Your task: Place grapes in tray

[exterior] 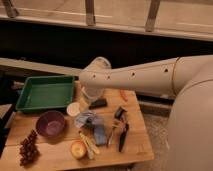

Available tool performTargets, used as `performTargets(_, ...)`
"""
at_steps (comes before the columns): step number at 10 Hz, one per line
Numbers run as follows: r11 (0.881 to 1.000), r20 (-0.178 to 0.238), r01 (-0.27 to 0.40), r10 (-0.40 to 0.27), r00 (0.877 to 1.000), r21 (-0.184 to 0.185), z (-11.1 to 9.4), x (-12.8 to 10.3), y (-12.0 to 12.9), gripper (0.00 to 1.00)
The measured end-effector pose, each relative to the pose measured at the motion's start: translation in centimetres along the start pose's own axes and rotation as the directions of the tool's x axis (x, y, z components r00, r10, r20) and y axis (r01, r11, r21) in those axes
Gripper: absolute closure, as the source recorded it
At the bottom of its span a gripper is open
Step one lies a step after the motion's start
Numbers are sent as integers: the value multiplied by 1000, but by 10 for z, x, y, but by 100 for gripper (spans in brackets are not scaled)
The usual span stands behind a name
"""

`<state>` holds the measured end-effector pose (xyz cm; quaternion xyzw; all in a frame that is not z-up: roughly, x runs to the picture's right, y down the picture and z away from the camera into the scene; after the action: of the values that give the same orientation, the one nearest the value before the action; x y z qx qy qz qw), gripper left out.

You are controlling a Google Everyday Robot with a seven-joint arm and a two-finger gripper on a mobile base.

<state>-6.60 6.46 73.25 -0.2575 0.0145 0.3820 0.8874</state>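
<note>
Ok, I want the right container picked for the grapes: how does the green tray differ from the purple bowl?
The green tray is rectangular and shallow; the purple bowl is round and deeper. The tray is far larger than the bowl. The tray sits at the back left of the table; the bowl lies in front of it, nearer the grapes. Both look empty. The gripper hangs just right of the tray, far from the grapes.
</note>
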Motion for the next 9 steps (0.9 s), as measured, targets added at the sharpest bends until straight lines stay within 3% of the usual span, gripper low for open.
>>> performTargets(6, 1000, 16, 24, -24, 1000, 6, -3, -3, 5, 23)
performTargets(9, 988, 54, 153, -153, 987, 7, -11, -27, 57, 23)
